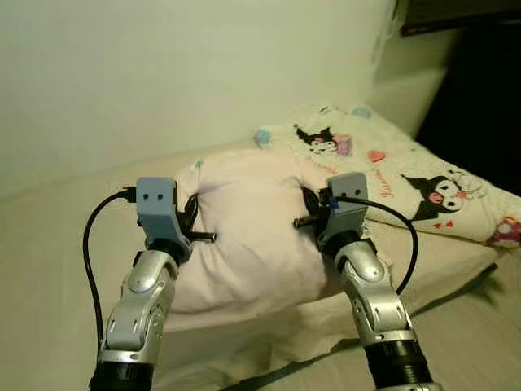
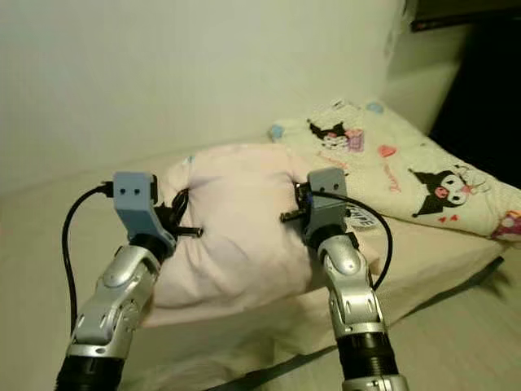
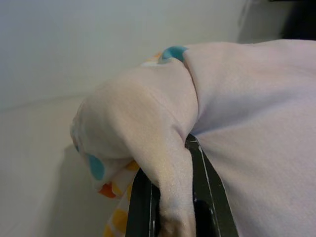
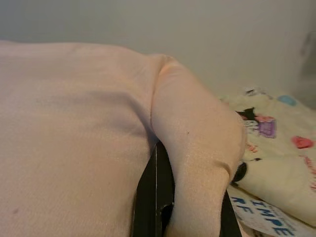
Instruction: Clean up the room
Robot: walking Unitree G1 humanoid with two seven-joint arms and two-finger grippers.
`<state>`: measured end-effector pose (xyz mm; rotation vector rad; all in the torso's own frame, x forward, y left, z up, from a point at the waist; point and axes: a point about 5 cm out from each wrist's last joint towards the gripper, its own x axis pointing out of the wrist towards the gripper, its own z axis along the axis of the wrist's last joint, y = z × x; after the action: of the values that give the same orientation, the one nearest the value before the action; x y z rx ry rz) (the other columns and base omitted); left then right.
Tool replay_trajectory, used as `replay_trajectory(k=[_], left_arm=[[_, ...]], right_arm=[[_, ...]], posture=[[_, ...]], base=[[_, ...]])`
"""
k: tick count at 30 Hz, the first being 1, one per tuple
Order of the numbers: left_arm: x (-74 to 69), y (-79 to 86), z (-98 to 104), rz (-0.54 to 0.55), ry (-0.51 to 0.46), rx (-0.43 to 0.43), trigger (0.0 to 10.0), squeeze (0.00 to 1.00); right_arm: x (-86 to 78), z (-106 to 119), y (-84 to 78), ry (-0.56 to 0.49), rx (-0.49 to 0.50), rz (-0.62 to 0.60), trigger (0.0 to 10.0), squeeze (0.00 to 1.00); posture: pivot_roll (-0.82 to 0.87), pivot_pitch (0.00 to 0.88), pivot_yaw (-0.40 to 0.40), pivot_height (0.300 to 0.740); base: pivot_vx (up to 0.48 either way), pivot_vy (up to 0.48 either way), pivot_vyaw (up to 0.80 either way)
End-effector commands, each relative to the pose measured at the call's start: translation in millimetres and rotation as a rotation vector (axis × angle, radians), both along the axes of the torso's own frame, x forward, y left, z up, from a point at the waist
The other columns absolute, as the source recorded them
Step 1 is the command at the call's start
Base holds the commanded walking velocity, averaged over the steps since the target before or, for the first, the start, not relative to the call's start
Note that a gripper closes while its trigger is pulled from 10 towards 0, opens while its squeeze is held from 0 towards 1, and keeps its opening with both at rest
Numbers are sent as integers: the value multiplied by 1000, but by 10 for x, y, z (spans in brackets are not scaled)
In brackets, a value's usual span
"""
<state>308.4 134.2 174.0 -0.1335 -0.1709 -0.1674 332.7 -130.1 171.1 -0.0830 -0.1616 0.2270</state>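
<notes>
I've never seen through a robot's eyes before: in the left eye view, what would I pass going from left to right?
Left pincer → pale pink pillow → right pincer → cartoon-print pillow.

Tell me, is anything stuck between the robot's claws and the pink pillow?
No. The left gripper and the right gripper each pinch a side of the pink pillow, its cloth bunched straight between their fingers. The cartoon pillow lies behind, not between.
</notes>
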Motion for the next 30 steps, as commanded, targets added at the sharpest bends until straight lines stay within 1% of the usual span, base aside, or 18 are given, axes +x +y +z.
replay_trajectory(k=[1, 4, 6, 12, 20, 26, 29, 30], left_arm=[[6, -6, 117, 16, -56, 12, 10000, 0], [20, 25, 115, 32, -51, 11, 10000, 0], [23, 46, 114, 43, -55, 28, 10000, 0], [35, 99, 108, 72, -55, 22, 10000, 0], [27, 109, 96, 82, -57, 30, 10000, 0], [25, 113, 86, 87, -52, 43, 10000, 0], [34, 129, 78, 98, -41, 45, 10000, 0], [42, 138, 63, 107, -24, 39, 10000, 0]], right_arm=[[-9, 113, 52, -67, 2, 7, 10000, 0], [-12, 115, 33, -79, 1, -9, 10000, 0], [-11, 108, 19, -77, -1, -22, 10000, 0], [-8, 74, 20, -78, -50, -31, 10000, 0], [-2, 37, 38, -59, -58, -24, 10000, 0], [8, 4, 48, -48, -93, -30, 10000, 0], [16, -16, 50, -37, -93, -35, 10000, 0], [19, -25, 47, -30, -91, -37, 10000, 0]], posture=[[-95, 28, 17, 740], [-95, 26, 16, 740], [-95, 26, 16, 740], [-96, 22, 13, 740], [-93, 24, 8, 740], [-90, 23, 7, 740], [-90, 24, 10, 740], [-90, 23, 10, 740]], base=[[0, 0, 0], [0, 0, 0], [0, 0, 0], [0, 0, 0], [0, 0, 0], [0, 0, 0], [0, 0, 0], [0, 0, 0]])
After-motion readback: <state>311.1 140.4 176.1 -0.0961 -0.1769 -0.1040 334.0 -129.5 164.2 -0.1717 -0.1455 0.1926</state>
